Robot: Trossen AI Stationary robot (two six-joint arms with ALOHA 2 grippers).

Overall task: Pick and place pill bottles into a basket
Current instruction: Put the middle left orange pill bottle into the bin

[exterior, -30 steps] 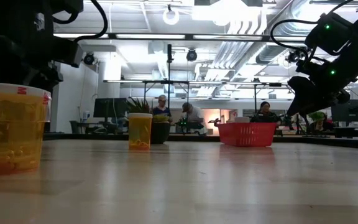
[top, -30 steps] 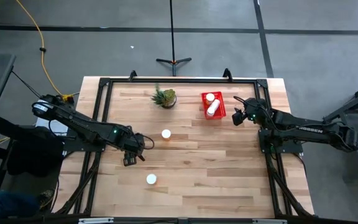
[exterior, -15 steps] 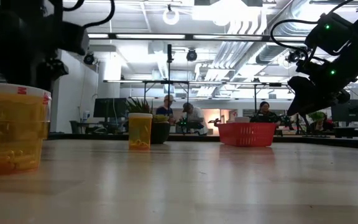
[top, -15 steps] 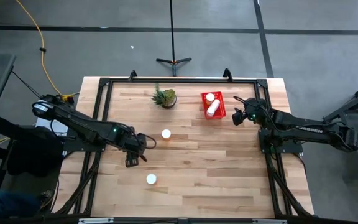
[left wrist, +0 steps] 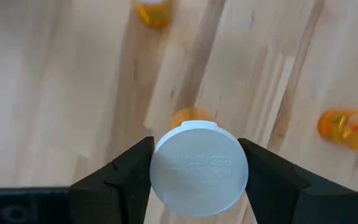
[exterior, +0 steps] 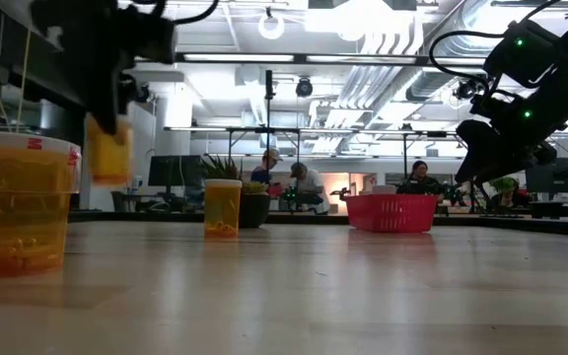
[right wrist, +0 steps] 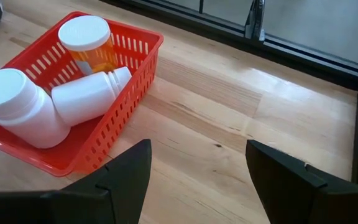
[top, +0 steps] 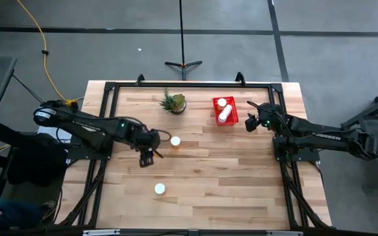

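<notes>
Left gripper [left wrist: 199,177], clamping a white-capped orange pill bottle [left wrist: 199,176], has swung centre-frame toward the red mesh basket [top: 233,119]; right gripper [right wrist: 194,180] waits open beside it.

Grey floor [top: 320,59], yellow cable [top: 39,39], perhaps ceiling lights [exterior: 271,27]

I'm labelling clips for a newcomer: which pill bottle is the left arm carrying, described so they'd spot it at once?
Start at the red basket, go left past the potted plant to the left gripper. Its fingers clamp a white-capped pill bottle held off the wood, unlike the standing bottles nearby.
</notes>
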